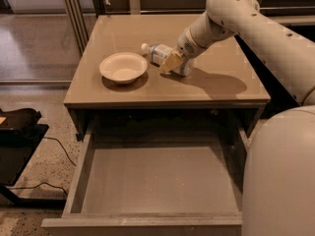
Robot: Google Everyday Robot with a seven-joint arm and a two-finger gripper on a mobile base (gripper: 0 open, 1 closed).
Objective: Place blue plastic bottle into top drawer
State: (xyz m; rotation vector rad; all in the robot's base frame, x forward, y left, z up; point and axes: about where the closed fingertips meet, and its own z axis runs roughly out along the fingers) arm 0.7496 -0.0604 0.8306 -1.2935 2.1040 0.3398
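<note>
The blue plastic bottle (156,53) lies on its side on the cabinet top, white cap pointing left toward the bowl. My gripper (172,62) is down at the bottle's right end, touching or just over it and hiding that end. The top drawer (152,178) is pulled out wide below the cabinet top, and its flat bottom is bare.
A round cream-white bowl (123,67) sits on the cabinet top (221,90) just left of the bottle. My arm (231,14) reaches in from the right over the top. A white part of my arm hangs close to the drawer's right side. A black object (17,127) stands on the floor at left.
</note>
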